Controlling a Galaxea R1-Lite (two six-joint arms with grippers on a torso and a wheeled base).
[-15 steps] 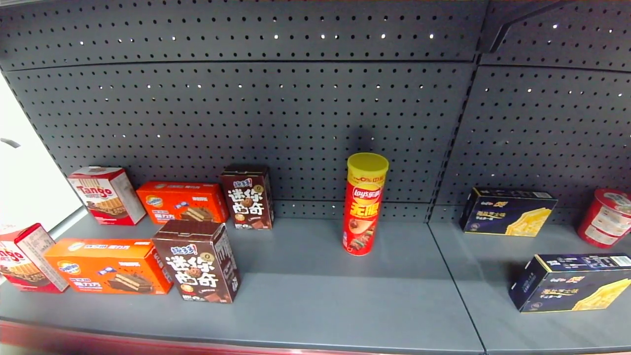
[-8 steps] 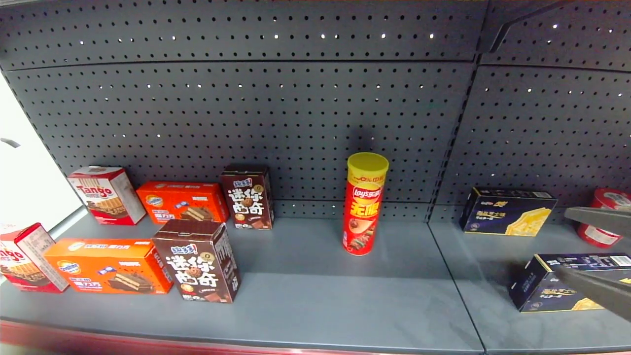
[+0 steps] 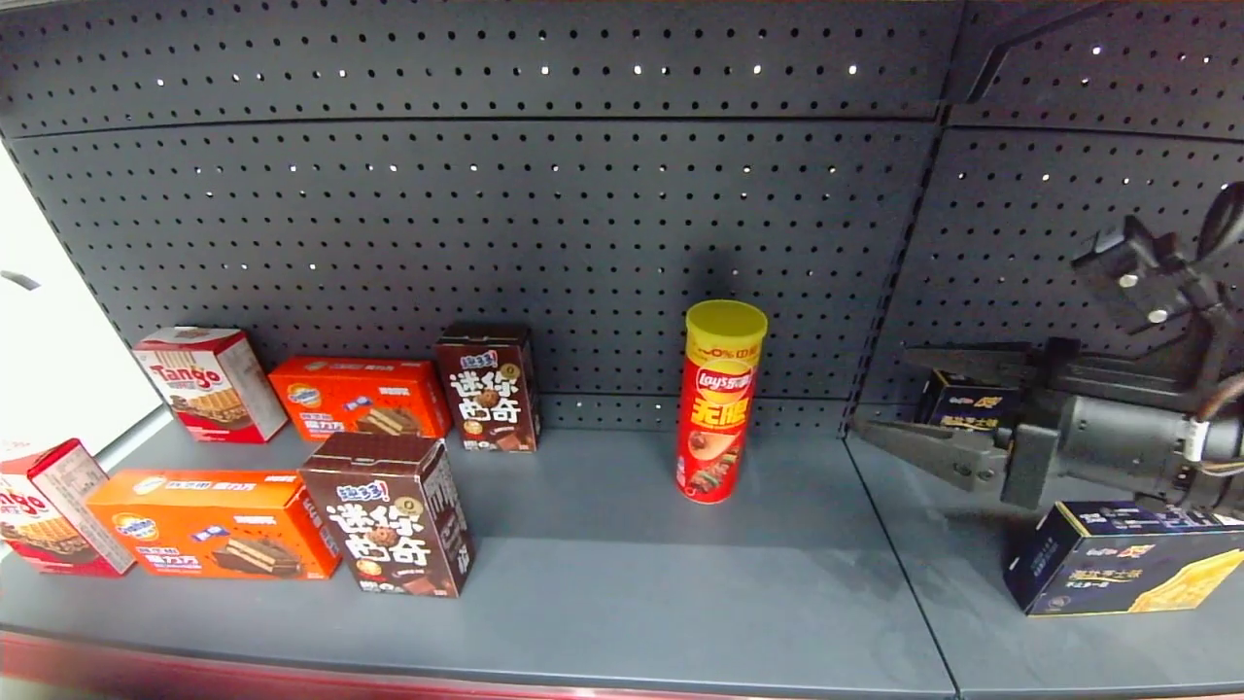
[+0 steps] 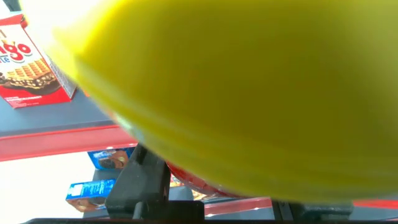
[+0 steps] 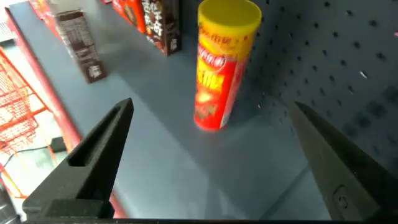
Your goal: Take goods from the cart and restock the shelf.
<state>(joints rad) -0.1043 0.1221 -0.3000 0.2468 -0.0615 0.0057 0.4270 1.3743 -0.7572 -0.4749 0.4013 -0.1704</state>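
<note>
Starting at your left: a blurred yellow rounded surface (image 4: 236, 93) sits close against the left wrist camera. It is likely the lid of a can waiting to be shelved, though you cannot tell whether the left gripper has hold of it. Mid-shelf, the red cylindrical crisp can with the yellow plastic lid (image 3: 721, 403) stands upright near the back panel, well apart from the nearest brown cardboard box (image 3: 486, 389). To its right your right gripper (image 3: 880, 394) hovers spread wide and holding nothing, aimed at the can. If you mean to grasp or shift it, come in level at mid-body and centre it in the gap before closing, then close gently — a tall narrow can looks easy to tip. Mind the dark blue and yellow cardboard box (image 3: 1127, 556) lying on the shelf beside the arm. The grey metal shelf board (image 3: 622, 583) looks flat and smooth, backed by a dark perforated panel (image 3: 486, 224) — and a red wire frame (image 5: 18, 106), probably the cart, stands beyond the shelf's front edge.
</note>
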